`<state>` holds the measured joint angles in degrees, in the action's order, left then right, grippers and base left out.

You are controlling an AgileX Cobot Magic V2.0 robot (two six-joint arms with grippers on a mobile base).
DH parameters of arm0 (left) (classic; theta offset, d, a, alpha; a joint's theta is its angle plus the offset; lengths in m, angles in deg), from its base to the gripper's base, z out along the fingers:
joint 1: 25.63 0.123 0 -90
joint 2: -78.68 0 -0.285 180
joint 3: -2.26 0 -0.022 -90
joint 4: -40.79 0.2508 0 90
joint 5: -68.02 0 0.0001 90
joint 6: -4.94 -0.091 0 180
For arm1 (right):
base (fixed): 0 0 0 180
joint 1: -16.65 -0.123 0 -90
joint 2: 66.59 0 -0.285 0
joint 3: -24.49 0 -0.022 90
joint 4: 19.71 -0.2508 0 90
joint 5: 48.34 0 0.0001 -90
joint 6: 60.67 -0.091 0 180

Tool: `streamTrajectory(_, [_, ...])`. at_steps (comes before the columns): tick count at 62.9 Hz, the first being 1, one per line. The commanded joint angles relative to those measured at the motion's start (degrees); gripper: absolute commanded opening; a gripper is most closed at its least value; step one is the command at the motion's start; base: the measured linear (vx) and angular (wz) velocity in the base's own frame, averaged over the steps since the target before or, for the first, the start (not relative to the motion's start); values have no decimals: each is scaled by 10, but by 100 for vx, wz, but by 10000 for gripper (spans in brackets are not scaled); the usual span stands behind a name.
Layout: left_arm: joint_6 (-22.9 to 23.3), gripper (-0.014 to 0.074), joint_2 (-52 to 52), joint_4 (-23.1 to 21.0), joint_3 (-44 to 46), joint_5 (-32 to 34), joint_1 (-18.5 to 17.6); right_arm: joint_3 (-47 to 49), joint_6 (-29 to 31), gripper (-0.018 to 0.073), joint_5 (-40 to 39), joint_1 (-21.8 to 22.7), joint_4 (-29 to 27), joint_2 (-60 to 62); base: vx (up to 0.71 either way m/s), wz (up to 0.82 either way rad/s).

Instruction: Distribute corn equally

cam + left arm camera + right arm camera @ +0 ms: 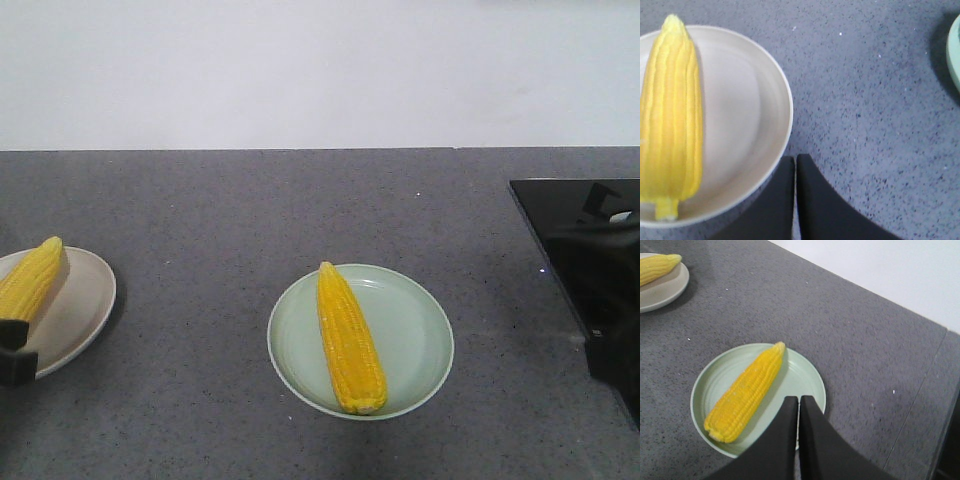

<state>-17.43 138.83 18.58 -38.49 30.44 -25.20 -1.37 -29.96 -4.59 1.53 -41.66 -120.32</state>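
Even, soft overhead light across all 3 views; no hard glare on the grey countertop (200,220). Front view slightly soft, w/ grainy speckle. Faint shadow rims the green plate (420,330) at its near edge; darker shadow falls right of the beige plate (85,310). Glossy black panel (575,230) at right mirrors dim shapes. Left wrist view: corn cob (670,115) overexposed, kernels smeared, blurred close-up; the plate edge at far right casts a dark shadow. Right wrist view sharper, the cob (745,392) there crisp; black fingers (775,450) out of focus.
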Motion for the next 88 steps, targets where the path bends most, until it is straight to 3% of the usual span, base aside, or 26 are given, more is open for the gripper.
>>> streamTrajectory(1, [-10, -8, -60, -43, -58, 91, -2, -65, -14, -6, -99, 0, 0, 51, 0, 0])
streamTrajectory(9, [-10, -8, -113, -66, -117, 129, -2, -148, -13, -6, -130, 0, 0, 101, 0, 0])
streamTrajectory(19, [-10, -8, -144, -70, -124, 144, -2, -187, -15, -6, -126, 0, -3, 139, 0, 0])
streamTrajectory(41, [-10, -6, -152, -70, -124, 128, -2, -189, -15, -6, -95, 0, -50, 147, 0, 0])
streamTrajectory(88, [-10, -6, -152, -68, -124, 128, -2, -189, -14, -6, -95, 0, -50, 147, 0, 0])
